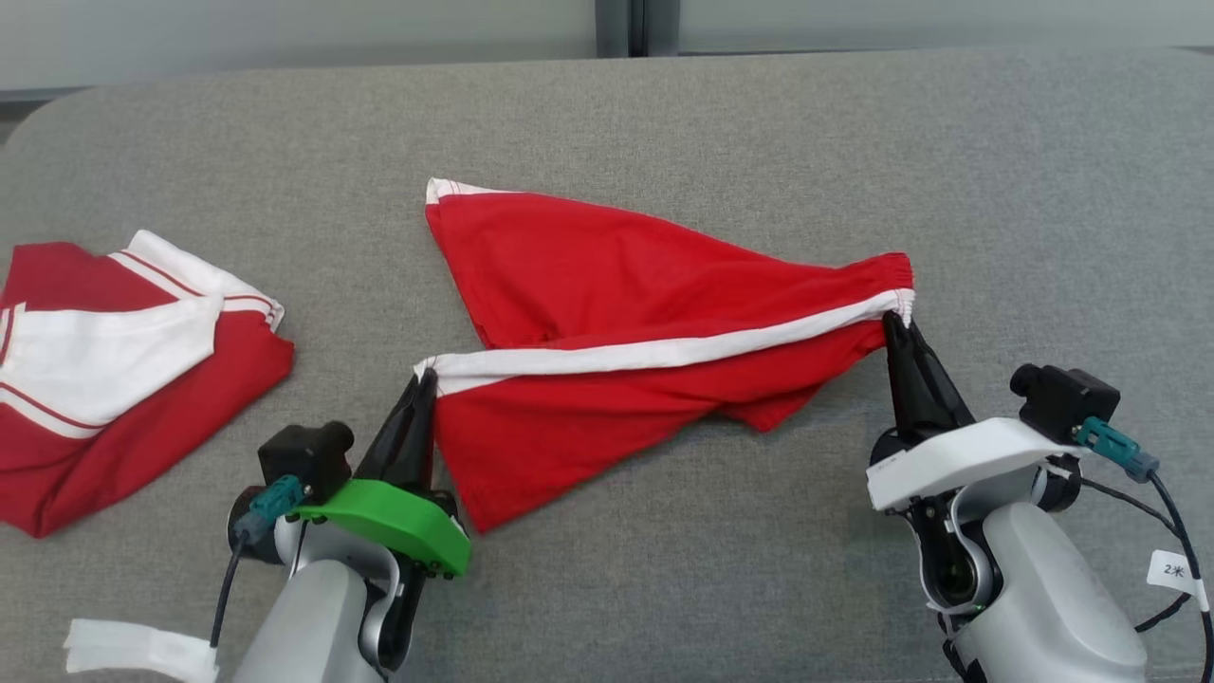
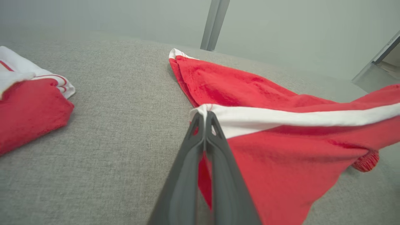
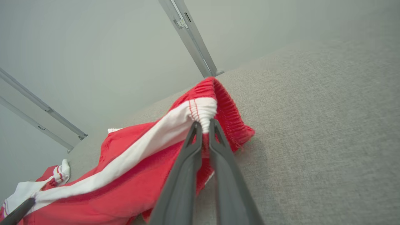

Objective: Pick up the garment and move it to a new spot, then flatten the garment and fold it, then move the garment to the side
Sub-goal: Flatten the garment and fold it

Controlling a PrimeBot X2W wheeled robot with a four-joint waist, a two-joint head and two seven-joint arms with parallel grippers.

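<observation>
Red shorts [image 1: 626, 275] are lying in the middle of the grey cushion [image 1: 759, 123], partly lifted and stretched left to right along the white side stripe [image 1: 664, 351].

- The left gripper [image 1: 427, 377] is clamping the hem end of the stripe, jaws pressed together on the cloth. The left wrist view shows the white edge pinched right at the tips.
- The right gripper [image 1: 894, 323] is closing on the other end of the stripe, at the gathered waistband [image 1: 892, 270]. The jaws are drawn in around a bunch of white elastic.
- Holding the two ends of one seam is pulling the stripe into a nearly straight line. This is probably meant to give a clean edge for spreading the shorts flat.
- The far leg is trailing back on the cushion to a white-trimmed corner at the far left. The near red panel is hanging down from the stripe to a point by the left arm. It is likely touching the cushion, but the angle is too poor to be sure.
- The cloth is twisting under the stripe near the right end, so the shorts are not yet flat.

A second red and white garment [image 1: 114, 379] is sitting folded at the left edge of the cushion, well apart from the shorts.

Judgement: the flattening step is under way and the folding is not yet begun.
</observation>
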